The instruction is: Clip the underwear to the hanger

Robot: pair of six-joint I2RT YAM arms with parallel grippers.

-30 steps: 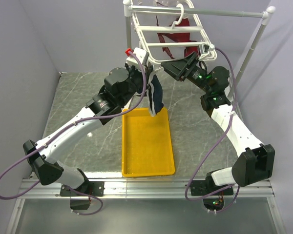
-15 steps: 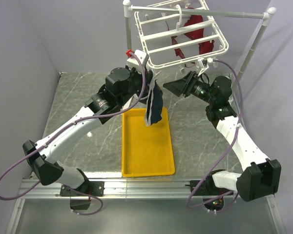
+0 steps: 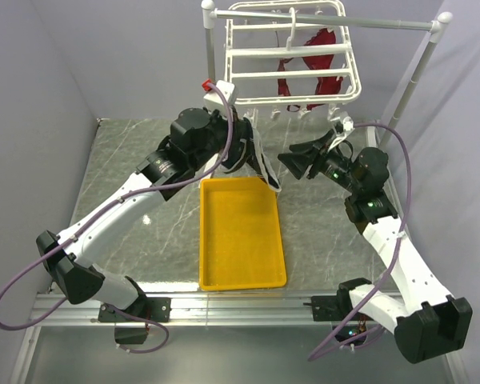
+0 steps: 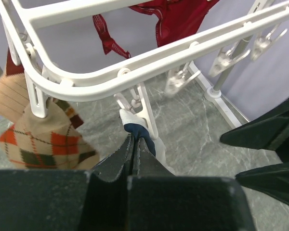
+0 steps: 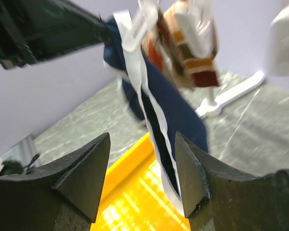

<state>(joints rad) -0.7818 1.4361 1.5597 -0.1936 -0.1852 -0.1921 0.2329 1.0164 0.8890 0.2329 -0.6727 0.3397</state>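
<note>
The hanger (image 3: 290,54) hangs from the stand's top bar; its front rail (image 4: 149,55) crosses the left wrist view. The underwear (image 3: 268,172) hangs below that rail over the tray's far end. A dangling clip (image 4: 136,102) sits on its white top edge. My left gripper (image 4: 134,138) is shut on the navy fabric (image 4: 143,134) just under this clip, and it also shows in the top view (image 3: 252,152). My right gripper (image 5: 142,137) is open and empty, a little to the right of the hanging underwear (image 5: 166,103); it shows in the top view too (image 3: 286,162).
A yellow tray (image 3: 204,240) lies between the arms. A dark red garment (image 3: 316,44) and an argyle cloth (image 4: 43,139) hang from the hanger. The white pole stand (image 3: 404,84) rises at the back right. Spare clips (image 4: 226,55) dangle along the rail.
The right gripper has drawn back from the hanger, down and to the right, and is open. The hanger has swung back to hang level. The underwear still hangs below the front rail.
</note>
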